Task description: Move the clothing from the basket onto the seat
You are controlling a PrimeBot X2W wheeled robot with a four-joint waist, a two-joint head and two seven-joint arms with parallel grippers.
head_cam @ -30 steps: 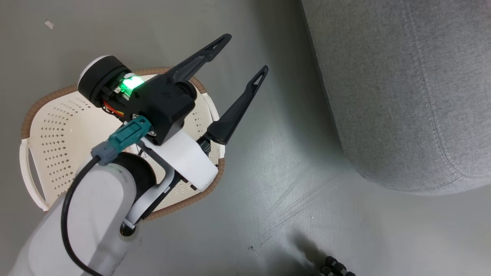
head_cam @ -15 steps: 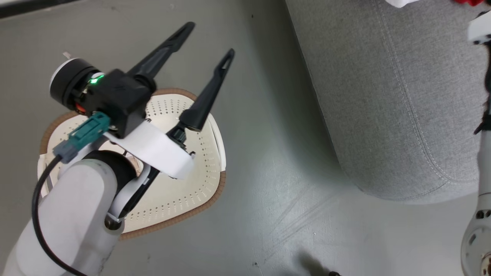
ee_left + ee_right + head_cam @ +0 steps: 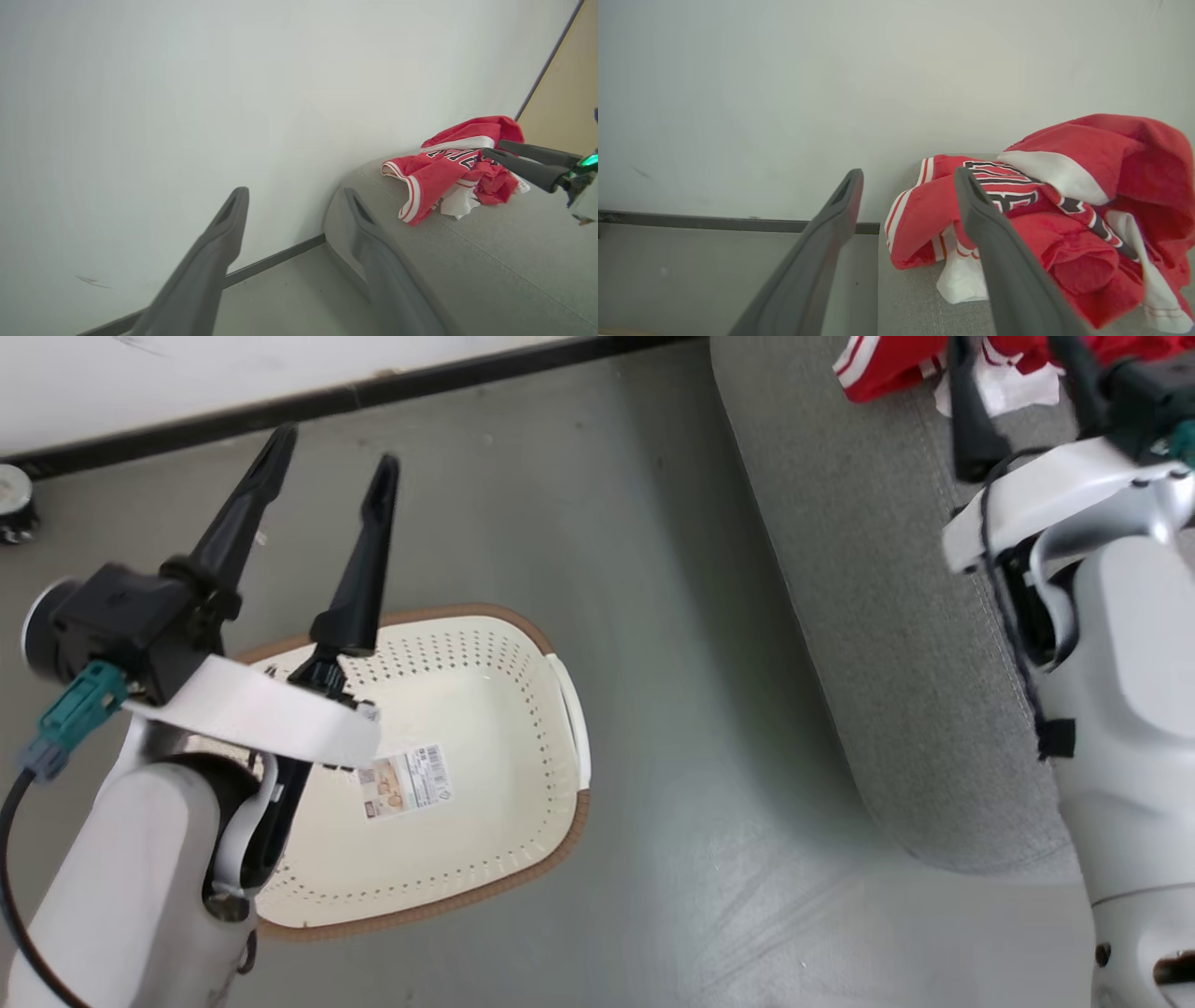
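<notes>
On the sofa (image 3: 911, 319), just beyond the wide empty jaws of the right gripper (image 3: 909, 174): red jersey (image 3: 1017, 189) and shorts (image 3: 1111, 149); left gripper (image 3: 336, 446), also wide, well apart.

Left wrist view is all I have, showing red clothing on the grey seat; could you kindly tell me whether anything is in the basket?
Observer: No, the head view shows the basket holding no clothing, only a sticker label on its bottom.
Operator: Thank you. Is the right tool gripping the clothing?
Observer: No, the right wrist view shows the right tool open, with the clothing lying ungripped on the seat.
</notes>
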